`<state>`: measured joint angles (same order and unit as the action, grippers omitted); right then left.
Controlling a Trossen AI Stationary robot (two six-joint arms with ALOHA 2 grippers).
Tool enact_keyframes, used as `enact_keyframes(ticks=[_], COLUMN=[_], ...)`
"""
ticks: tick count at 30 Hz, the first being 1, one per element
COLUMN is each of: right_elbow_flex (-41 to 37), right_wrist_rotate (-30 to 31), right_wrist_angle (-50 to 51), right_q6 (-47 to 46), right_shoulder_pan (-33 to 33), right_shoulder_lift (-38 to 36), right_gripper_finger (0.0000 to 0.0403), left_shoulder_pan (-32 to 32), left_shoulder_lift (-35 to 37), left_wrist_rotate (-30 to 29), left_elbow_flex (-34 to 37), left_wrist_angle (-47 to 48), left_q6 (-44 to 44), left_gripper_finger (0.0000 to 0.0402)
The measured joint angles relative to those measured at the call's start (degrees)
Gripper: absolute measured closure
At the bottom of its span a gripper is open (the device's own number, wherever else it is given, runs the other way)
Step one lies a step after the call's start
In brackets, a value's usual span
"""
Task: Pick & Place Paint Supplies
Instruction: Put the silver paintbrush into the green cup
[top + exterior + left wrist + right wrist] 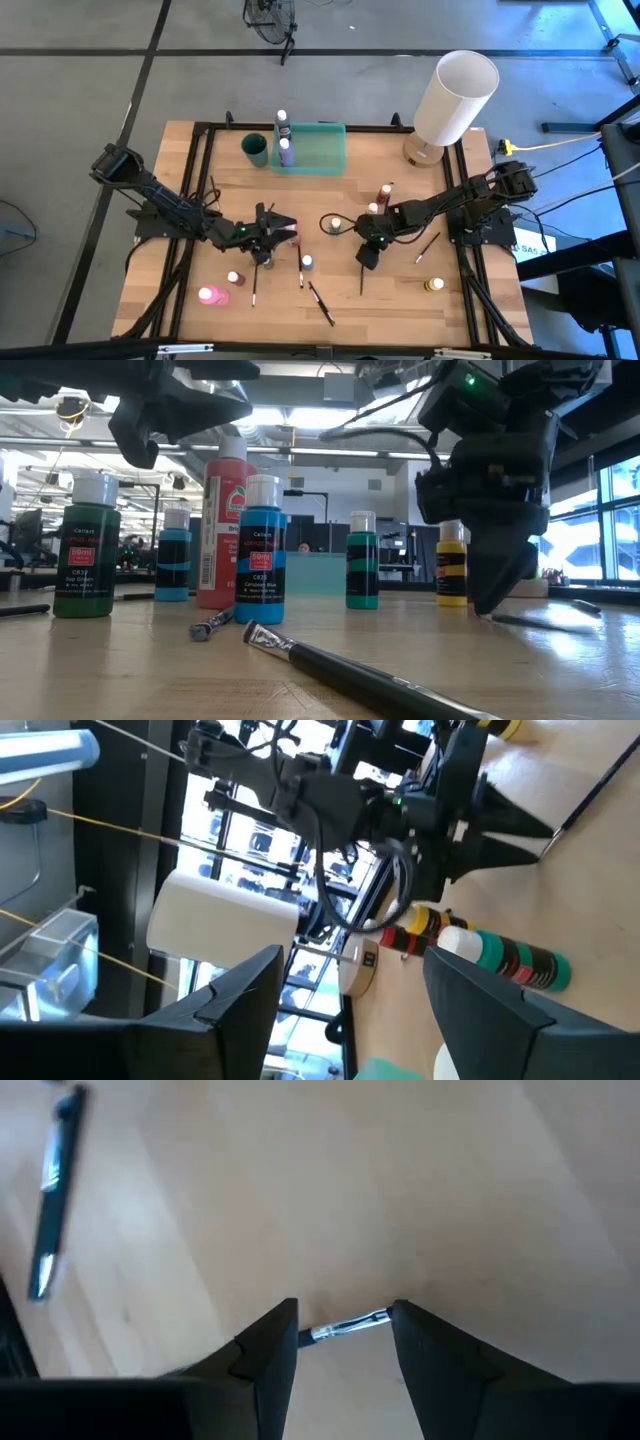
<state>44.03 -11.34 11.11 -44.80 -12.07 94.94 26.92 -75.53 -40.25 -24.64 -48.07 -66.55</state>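
Small paint bottles with white caps stand scattered on the wooden table, among them a pink one (212, 295), a blue one (307, 262) and a yellow one (433, 285). Thin dark paintbrushes (320, 300) lie flat between them. My right gripper (345, 1308) points steeply down, open, with its fingertips at the table over one paintbrush (350, 1325). That brush lies along the line from one fingertip to the other. My left gripper (355, 955) hovers level and open left of centre (288, 230), nothing between its fingers, beside a red bottle (228, 525). My right gripper comes at the brush from above, slanting down, with its fingertips (275, 1330) at either end of the brush's metal ferrule (365, 1320), which lies flat on the table. I cannot tell whether the fingers touch it.
A translucent green tray (322, 150) sits at the far edge with two purple bottles (287, 152) at its left end and a dark green cup (255, 150) beside it. A big white lamp (455, 100) stands at the far right. More bottles (385, 192) stand behind my right arm.
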Motion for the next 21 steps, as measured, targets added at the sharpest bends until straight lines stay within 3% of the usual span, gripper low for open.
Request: enact_keyframes(ticks=[9,17,21], right_elbow_flex=[1.6,7.8,10.1], right_wrist_rotate=[3.2,6.0,6.0], right_wrist_angle=[1.0,15.0,17.4], right_q6=[7.5,-7.5,-12.0], right_shoulder_pan=[-2.0,-1.8,-1.8], right_shoulder_lift=[0.0,0.0,0.0], right_gripper_finger=[0.0234,0.0234,0.0234], left_shoulder_pan=[0.0,0.0,0.0], left_shoulder_lift=[0.0,0.0,0.0], left_wrist_rotate=[-0.7,-0.8,-0.8], left_elbow_flex=[0.0,0.0,0.0], left_wrist_angle=[0.2,0.3,0.3], left_q6=[1.0,1.5,1.5], left_gripper_finger=[0.0163,0.0163,0.0163])
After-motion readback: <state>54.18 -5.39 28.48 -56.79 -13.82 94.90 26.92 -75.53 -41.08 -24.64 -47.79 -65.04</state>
